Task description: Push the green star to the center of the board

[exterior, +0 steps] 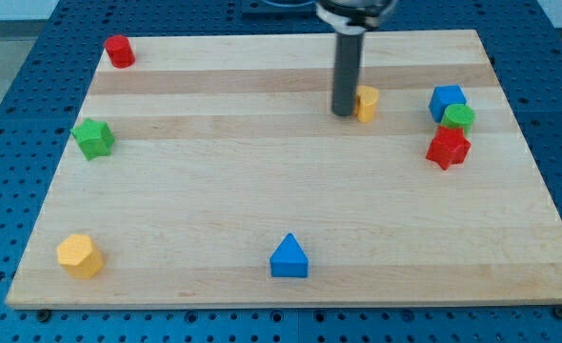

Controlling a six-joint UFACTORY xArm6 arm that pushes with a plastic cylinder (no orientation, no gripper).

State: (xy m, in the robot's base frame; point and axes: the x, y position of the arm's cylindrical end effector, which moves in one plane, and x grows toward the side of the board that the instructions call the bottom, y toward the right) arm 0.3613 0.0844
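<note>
The green star (93,138) lies near the left edge of the wooden board (262,191), about halfway up. My tip (343,113) is far to its right, in the upper middle of the board. It stands just left of a small yellow block (367,103), touching or nearly touching it. The rod rises straight up from the tip to the view's top.
A red block (119,50) sits at the top left corner. A yellow block (79,255) lies at the bottom left. A blue triangle (289,257) lies at the bottom middle. At the right, a blue block (446,99), a green block (458,117) and a red star (448,148) cluster together.
</note>
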